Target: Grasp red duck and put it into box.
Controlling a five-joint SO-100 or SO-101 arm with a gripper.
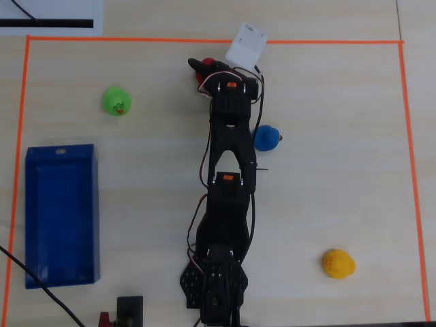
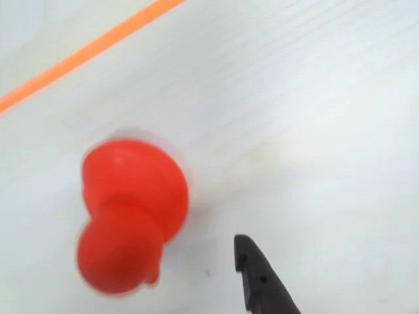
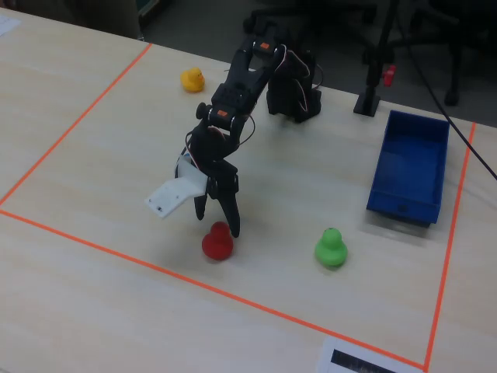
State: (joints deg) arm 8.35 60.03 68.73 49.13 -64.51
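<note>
The red duck (image 3: 217,242) sits on the table near the orange tape line. In the wrist view it (image 2: 131,216) fills the lower left. In the overhead view only a sliver of it (image 1: 199,77) shows under the arm. My gripper (image 3: 217,219) is open and points down just above the duck, with one finger on each side and not touching it. The wrist view shows only one black fingertip (image 2: 252,268), to the right of the duck. The deep-blue box (image 1: 61,214) lies empty at the left of the overhead view, far from the gripper, and also shows in the fixed view (image 3: 410,167).
A green duck (image 1: 116,101) sits left of the gripper, a blue duck (image 1: 266,137) close beside the arm, and a yellow duck (image 1: 338,263) at lower right. Orange tape (image 1: 218,41) borders the work area. A white camera mount (image 1: 246,44) sticks out from the wrist.
</note>
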